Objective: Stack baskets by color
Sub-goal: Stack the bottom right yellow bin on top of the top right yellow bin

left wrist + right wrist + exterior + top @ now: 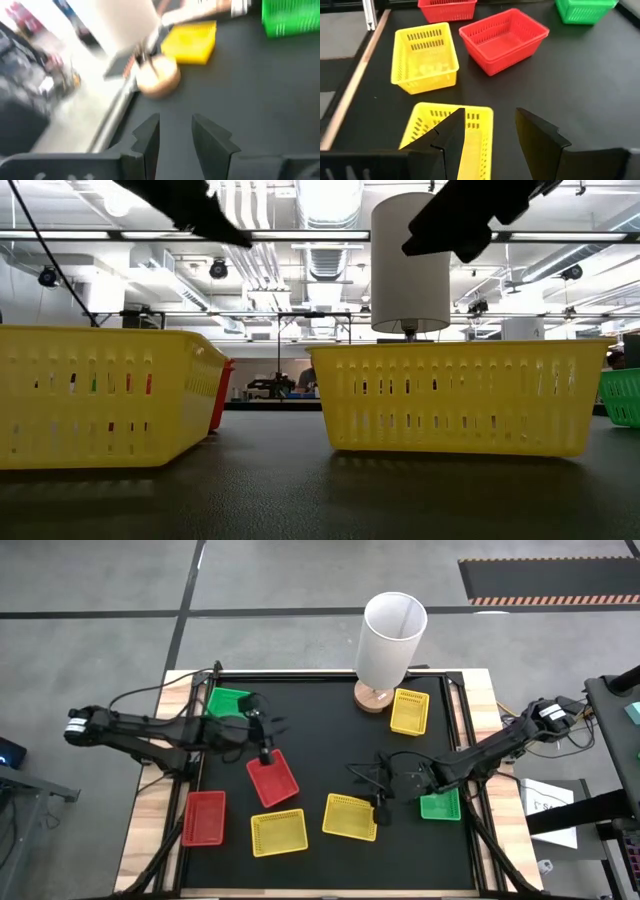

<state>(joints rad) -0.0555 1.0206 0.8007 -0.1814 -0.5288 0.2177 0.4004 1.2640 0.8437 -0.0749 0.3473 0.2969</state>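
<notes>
Several baskets rest on their bottoms, apart, on the black mat [330, 740]. There are two red ones [272, 778] [204, 817], two green ones [230, 702] [440, 804] and three yellow ones [278, 832] [349, 816] [409, 711]. My left gripper [175, 135] hovers open and holds nothing. It stands above the mat between the far-left green basket and the middle red one [504, 40], and points toward the table's right. My right gripper [490, 135] is open over the right end of a yellow basket [425, 125] and touches nothing.
A tall white cylinder [390, 635] stands on a round wooden base [159, 76] at the far edge, next to the far yellow basket [192, 42]. Wooden table rims [150, 830] frame the mat. In the low view two yellow baskets [100, 395] [455, 395] stand nearest.
</notes>
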